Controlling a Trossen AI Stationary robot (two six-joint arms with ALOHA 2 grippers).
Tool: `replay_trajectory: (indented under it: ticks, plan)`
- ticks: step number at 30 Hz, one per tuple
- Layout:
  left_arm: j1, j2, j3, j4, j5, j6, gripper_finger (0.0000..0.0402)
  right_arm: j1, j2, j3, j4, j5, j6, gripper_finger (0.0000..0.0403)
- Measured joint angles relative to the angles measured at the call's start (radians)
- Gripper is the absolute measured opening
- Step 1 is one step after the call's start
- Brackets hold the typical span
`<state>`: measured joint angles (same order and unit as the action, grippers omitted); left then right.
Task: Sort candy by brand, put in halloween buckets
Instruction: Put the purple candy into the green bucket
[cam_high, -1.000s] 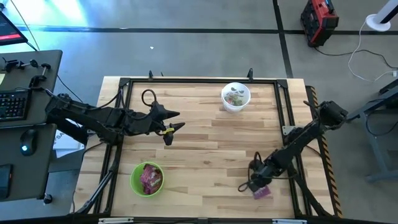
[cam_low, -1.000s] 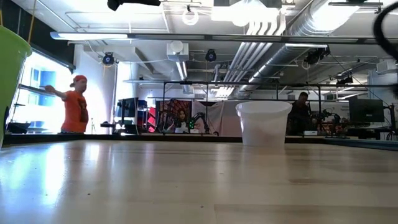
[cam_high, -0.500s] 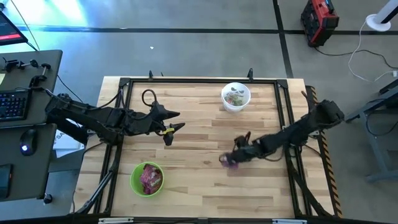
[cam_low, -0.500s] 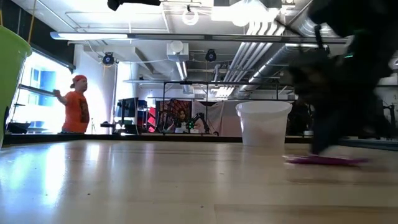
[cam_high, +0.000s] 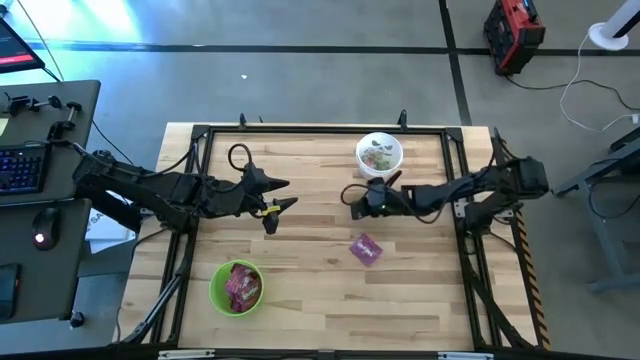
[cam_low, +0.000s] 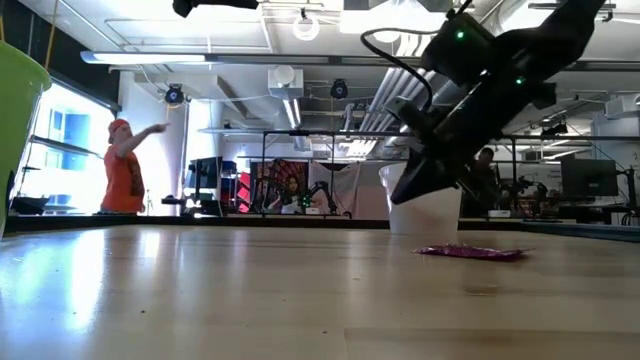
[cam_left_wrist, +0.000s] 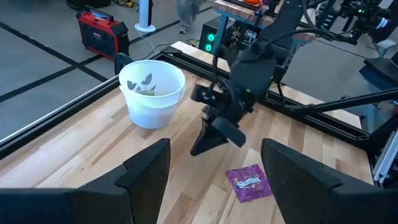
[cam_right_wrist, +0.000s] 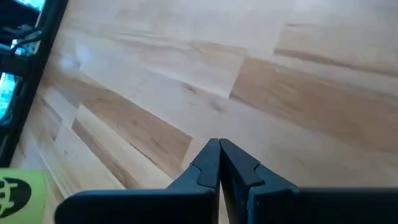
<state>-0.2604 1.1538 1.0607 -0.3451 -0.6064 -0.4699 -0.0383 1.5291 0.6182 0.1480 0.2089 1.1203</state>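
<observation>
Jaws shut, right gripper (cam_high: 352, 200) hovers by one purple packet (cam_high: 366, 249), two buckets

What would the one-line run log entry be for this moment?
left gripper: open, waiting | right gripper: shut, empty | purple packet: on table

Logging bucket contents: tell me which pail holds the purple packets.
The lime green round plastic pail, at the table's near-left; the white round plastic pail holds small mixed sweets instead.
</observation>
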Motion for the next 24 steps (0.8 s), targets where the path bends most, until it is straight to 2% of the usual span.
replay_trajectory:
  ticks: [7,11,13,15,17,19,21,24]
  plan:
    - [0.0,0.0,0.0,0.0,0.0,-0.031,0.0243,-0.022,0.08,0.064,-0.005,-0.042,-0.045,0.0]
    - [0.0,0.0,0.0,0.0,0.0,-0.034,0.0243,0.028,0.079,0.191,-0.011,-0.206,-0.195,0.0]
    - [0.0,0.0,0.0,-0.001,0.0,-0.034,0.0243,0.073,0.053,0.265,-0.126,-0.248,-0.28,0.0]
    - [0.0,0.0,0.0,-0.001,0.0,-0.033,0.0243,0.117,0.039,0.34,-0.34,-0.257,-0.334,0.0]
    - [0.0,0.0,0.0,-0.001,0.0,-0.033,0.0243,0.163,0.036,0.4,-0.578,-0.276,-0.337,0.0]
    - [0.0,0.0,0.0,-0.001,-0.004,-0.033,0.0243,0.208,0.035,0.429,-0.734,-0.356,-0.314,0.0]
    - [0.0,0.0,0.0,-0.001,-0.005,-0.032,0.0243,0.259,0.034,0.414,-0.809,-0.434,-0.277,0.0]
    - [0.0,0.0,0.0,-0.001,-0.005,-0.031,0.0243,0.323,0.036,0.336,-0.827,-0.416,-0.178,0.0]
